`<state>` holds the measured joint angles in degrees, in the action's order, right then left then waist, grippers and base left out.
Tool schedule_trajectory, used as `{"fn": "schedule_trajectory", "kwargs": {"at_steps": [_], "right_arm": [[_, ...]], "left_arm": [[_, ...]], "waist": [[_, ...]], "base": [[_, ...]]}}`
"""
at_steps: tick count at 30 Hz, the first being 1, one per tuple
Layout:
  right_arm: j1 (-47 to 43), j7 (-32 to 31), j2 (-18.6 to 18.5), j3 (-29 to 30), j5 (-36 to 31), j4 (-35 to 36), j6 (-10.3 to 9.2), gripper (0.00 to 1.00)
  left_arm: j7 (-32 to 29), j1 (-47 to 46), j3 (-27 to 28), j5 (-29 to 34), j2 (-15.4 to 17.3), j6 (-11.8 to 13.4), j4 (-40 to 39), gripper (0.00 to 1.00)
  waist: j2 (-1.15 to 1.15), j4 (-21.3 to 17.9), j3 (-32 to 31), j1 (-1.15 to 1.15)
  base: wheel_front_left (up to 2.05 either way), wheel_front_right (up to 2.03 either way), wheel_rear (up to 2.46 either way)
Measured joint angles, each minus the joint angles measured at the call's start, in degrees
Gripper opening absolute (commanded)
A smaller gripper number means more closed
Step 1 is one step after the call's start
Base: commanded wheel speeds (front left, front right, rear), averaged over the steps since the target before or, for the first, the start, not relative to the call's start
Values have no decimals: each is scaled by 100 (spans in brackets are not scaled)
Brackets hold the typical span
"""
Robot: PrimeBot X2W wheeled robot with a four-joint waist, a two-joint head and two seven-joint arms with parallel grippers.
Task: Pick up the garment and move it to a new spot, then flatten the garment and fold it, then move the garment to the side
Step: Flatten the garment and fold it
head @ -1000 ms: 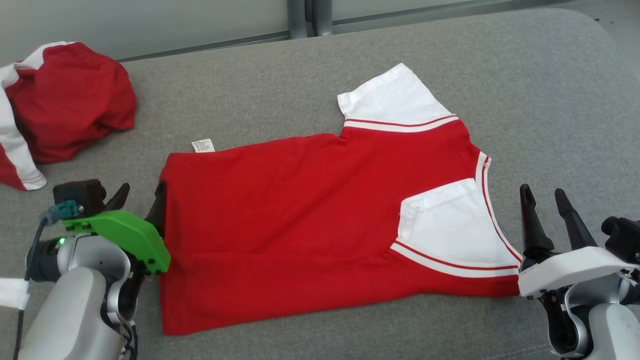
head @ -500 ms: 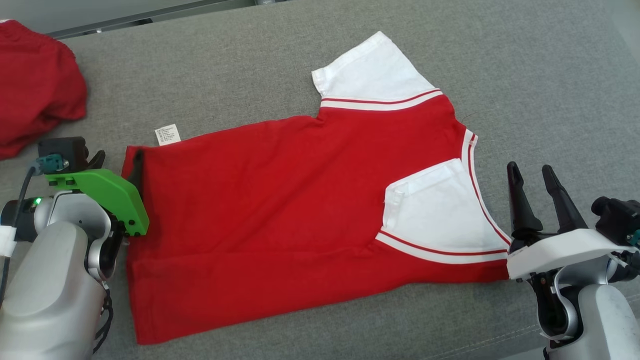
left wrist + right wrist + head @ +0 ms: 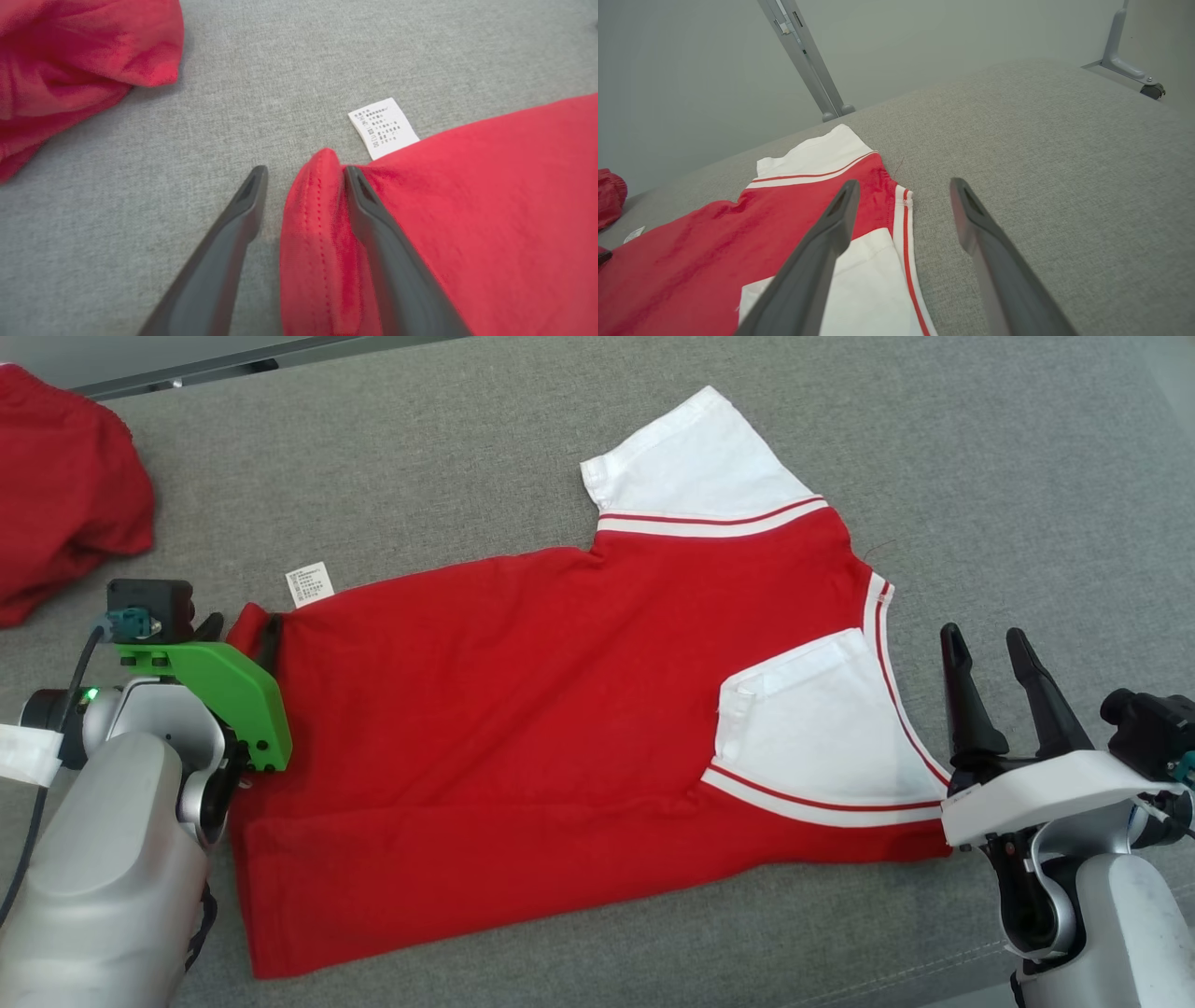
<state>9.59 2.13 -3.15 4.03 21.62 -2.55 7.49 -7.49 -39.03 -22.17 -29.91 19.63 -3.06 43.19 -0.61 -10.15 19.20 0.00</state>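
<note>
The garment (image 3: 523,709) is a red shirt with white sleeves, lying flat on the grey cushion with its near sleeve folded onto the body. My left gripper (image 3: 241,627) is at the hem's far corner. In the left wrist view the gripper (image 3: 304,172) is open, with a raised ridge of red hem (image 3: 317,224) between its fingers; the right finger presses the cloth and the left finger stands apart from it. My right gripper (image 3: 982,635) is open and holds nothing, just right of the neckline (image 3: 903,224).
A second red garment (image 3: 56,495) lies heaped at the far left, also in the left wrist view (image 3: 70,60). A white care label (image 3: 312,584) sticks out by the hem corner. Grey metal legs (image 3: 803,60) stand beyond the cushion's (image 3: 1027,476) far edge.
The head camera has tilted, shifting the whole picture. The left gripper's fingers have drawn a little closer together around the hem corner, which has bunched up. The right gripper has stayed open.
</note>
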Motion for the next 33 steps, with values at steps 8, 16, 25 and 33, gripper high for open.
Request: {"fn": "schedule_trajectory", "kwargs": {"at_steps": [8, 16, 25, 33], "right_arm": [[50, 36, -75, -59, 34, -42, 0, 100], [478, -243, -375, -77, -178, 18, 0, 100], [1727, -1042, -898, -312, -323, -456, 0, 100], [2997, -1481, -1118, -455, -363, -1596, 0, 100]], "left_arm": [[123, -125, -135, 71, -68, -63, 203, 0], [590, -26, -142, -3, -172, -140, -57, 0], [868, 335, -212, -82, -338, -138, -699, 0], [1010, 308, -267, -126, -559, -78, -1045, 0]], "waist": [[0, -10, -28, 0], [0, 178, -151, 0], [0, 627, -184, 0], [0, 972, -16, 0]], "base": [[0, 0, 0], [0, 0, 0], [0, 0, 0], [0, 0, 0]]}}
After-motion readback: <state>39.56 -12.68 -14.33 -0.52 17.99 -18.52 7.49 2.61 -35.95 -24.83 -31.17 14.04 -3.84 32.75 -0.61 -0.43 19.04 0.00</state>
